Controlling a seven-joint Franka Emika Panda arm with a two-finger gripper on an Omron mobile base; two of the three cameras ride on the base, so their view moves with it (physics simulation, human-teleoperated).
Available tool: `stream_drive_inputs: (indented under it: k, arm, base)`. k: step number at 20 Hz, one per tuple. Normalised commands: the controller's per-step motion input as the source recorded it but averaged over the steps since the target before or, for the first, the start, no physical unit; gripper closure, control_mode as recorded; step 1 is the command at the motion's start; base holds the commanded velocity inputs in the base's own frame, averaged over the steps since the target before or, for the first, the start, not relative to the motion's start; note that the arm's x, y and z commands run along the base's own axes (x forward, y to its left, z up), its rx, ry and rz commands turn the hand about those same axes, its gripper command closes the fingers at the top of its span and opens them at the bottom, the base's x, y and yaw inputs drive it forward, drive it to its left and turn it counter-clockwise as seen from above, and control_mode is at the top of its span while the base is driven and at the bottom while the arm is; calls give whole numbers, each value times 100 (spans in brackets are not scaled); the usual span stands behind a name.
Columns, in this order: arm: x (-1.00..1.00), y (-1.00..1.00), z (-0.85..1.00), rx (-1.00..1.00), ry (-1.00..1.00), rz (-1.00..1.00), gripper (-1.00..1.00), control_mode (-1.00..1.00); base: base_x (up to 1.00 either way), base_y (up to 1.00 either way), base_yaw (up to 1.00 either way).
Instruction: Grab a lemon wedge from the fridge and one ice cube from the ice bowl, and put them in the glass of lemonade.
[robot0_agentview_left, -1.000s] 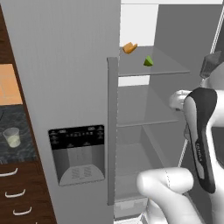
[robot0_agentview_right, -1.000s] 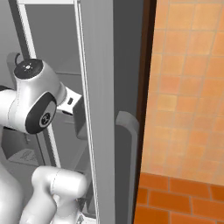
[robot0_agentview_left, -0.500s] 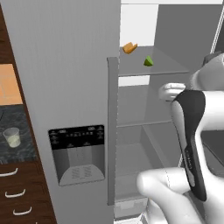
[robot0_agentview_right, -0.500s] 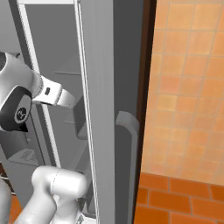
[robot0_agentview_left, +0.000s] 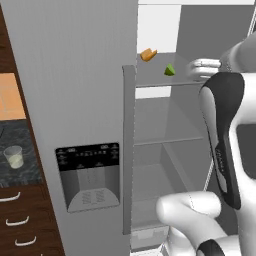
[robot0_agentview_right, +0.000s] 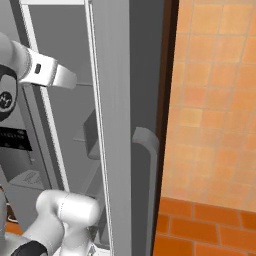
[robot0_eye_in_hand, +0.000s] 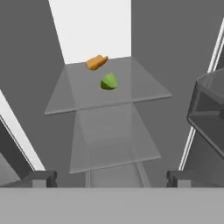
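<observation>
now the hand (robot0_agentview_left: 202, 69) reaches level toward the lemon wedge (robot0_agentview_left: 170, 70).

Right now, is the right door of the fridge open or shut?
Open. The fridge shows its inner glass shelves, with the lemon wedge and an orange piece on the upper shelf; the left door with the dispenser panel is shut.

I see a yellow-green lemon wedge (robot0_eye_in_hand: 109, 82), an orange piece (robot0_eye_in_hand: 96, 61) beyond it, the grey fridge (robot0_agentview_left: 75, 75) with its black dispenser panel (robot0_agentview_left: 89, 172).
</observation>
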Motion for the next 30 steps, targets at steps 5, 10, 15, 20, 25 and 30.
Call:
stream_drive_inputs:
  k: [5, 10, 15, 20, 25, 30]
  arm:
    - [94, -19, 6, 13, -7, -3, -100, -100]
    - [100, 0, -1, -1, 27, 0, -100, -100]
    - [100, -3, -27, -2, 39, 0, -100, -100]
    - [100, -6, -23, 0, 19, 0, -100, -100]
    - [100, -14, -39, 0, 0, 0, -100, -100]
    - [85, -12, -19, 0, 0, 0, -100, -100]
  base:
    - [0, 0, 0]
    - [0, 0, 0]
    - [0, 0, 0]
    - [0, 0, 0]
    - [0, 0, 0]
    - [0, 0, 0]
